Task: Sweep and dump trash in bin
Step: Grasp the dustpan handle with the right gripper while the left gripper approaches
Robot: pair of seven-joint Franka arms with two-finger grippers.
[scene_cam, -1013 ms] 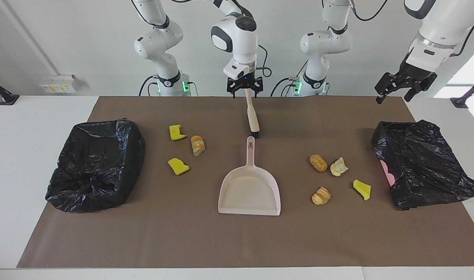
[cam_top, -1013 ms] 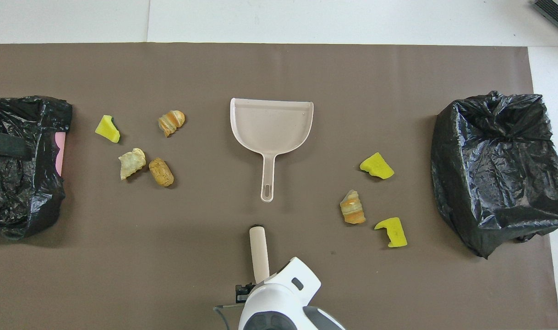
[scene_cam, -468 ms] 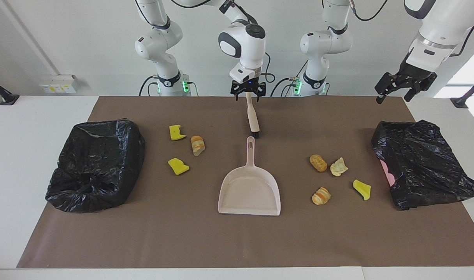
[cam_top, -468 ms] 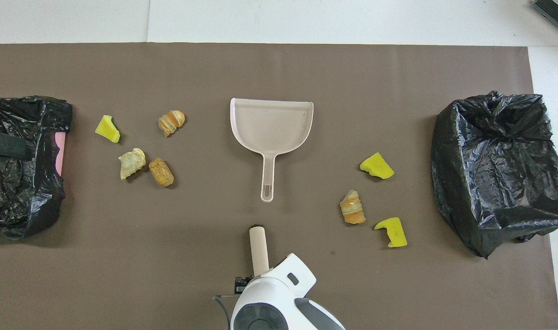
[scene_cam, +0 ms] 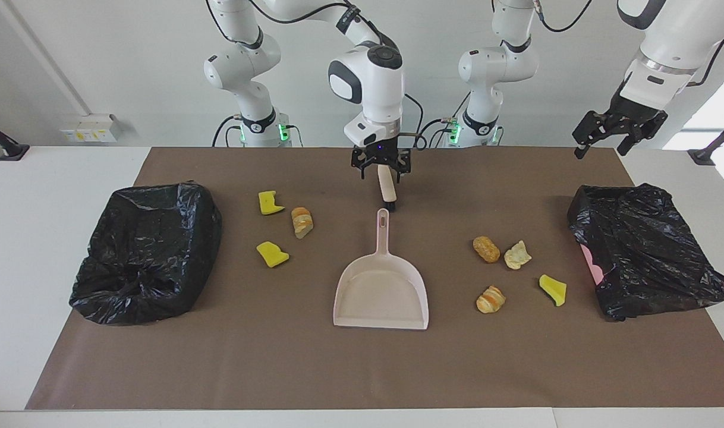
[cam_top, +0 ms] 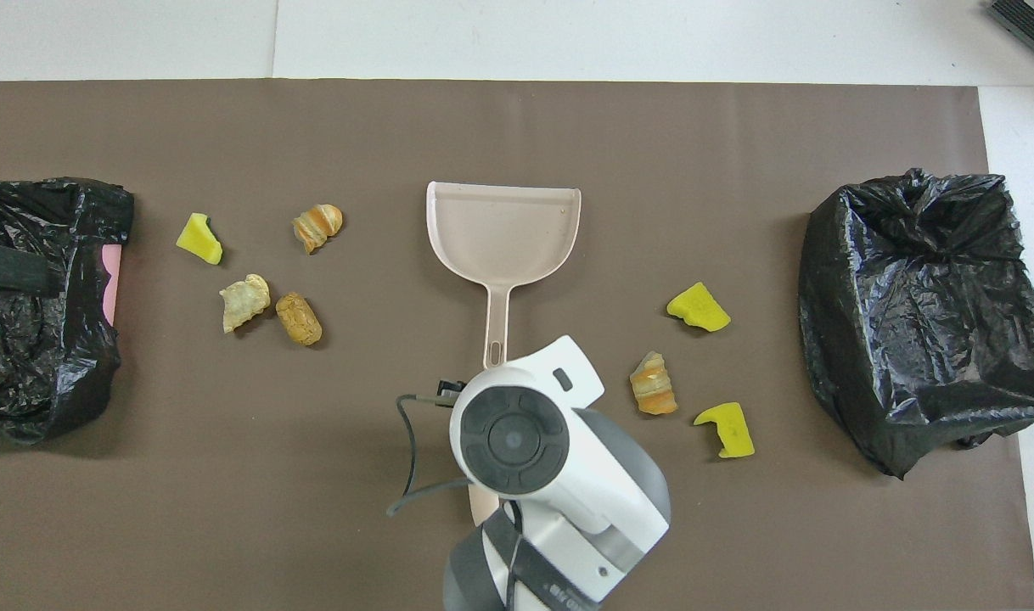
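Overhead: right arm [cam_top: 551,467] at bottom centre hides the brush, only a sliver of handle [cam_top: 483,507] shows; right pincer hidden too. Bin w/ black bag [cam_top: 33,305] cut by left edge. Facing: brush handle [scene_cam: 387,189] top hidden by right pincer [scene_cam: 380,168]; grip unclear.

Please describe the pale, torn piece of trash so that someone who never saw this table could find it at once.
Start at the pink dustpan in the middle of the brown mat, then go toward the left arm's end, where four scraps lie before the black bin bag. The pale torn piece lies beside a golden-brown lump, on its bag side. It alone is cream-white and ragged.
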